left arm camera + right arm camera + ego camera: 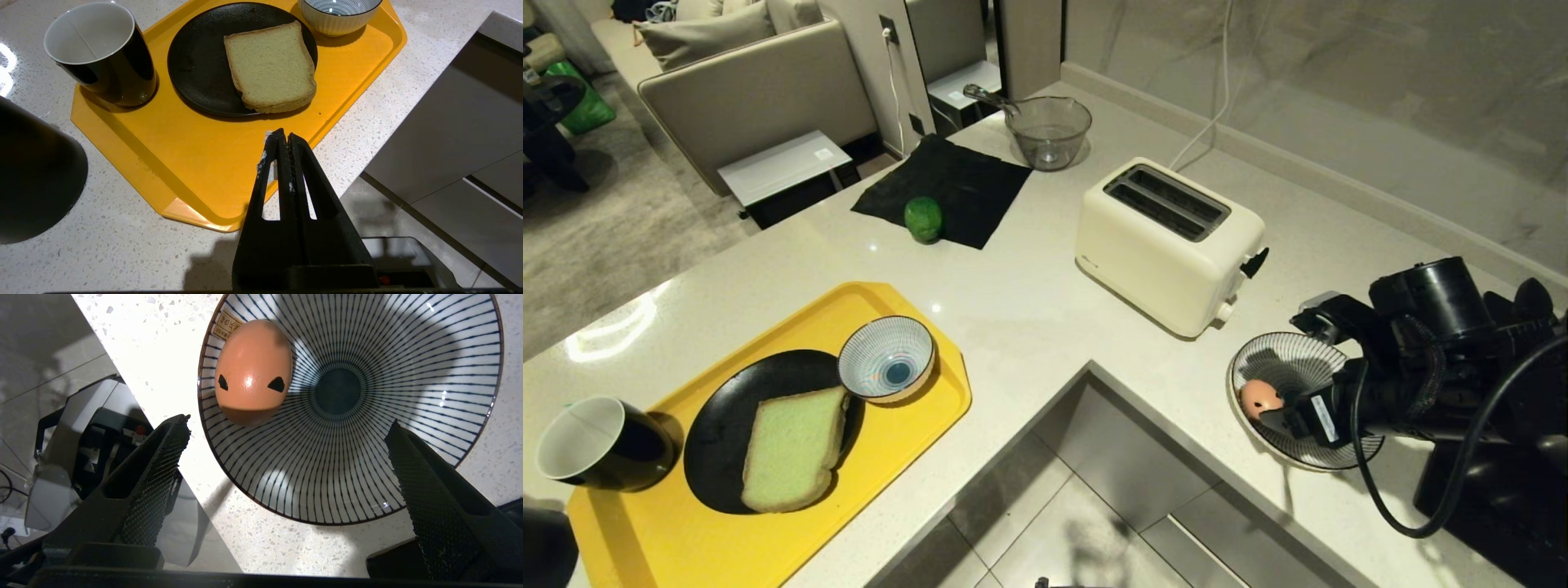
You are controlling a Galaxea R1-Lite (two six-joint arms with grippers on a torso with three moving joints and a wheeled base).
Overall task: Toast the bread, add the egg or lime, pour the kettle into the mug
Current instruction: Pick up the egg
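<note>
Starting at the robot's left, the mug is seen at the left end of the yellow tray, with the bread flat on the black plate beside it and a small striped bowl next along. The left claw is held clenched and empty above the near edge of that tray, idle. Further back, the lime rests on the black cloth, and the toaster stands mid-worktop, its slots empty.

At the right, the egg lies against the rim of a wide striped dish, on the side nearest the worktop's inner corner. The right claw is released, spread wide and empty, and is aimed down at the dish. The egg is seen ahead of the claw and off toward one finger rather than centred in the gap; its long axis runs roughly along the reach. This arm is by far the nearer. A sideways shift toward the egg is judged necessary before closing.
</note>
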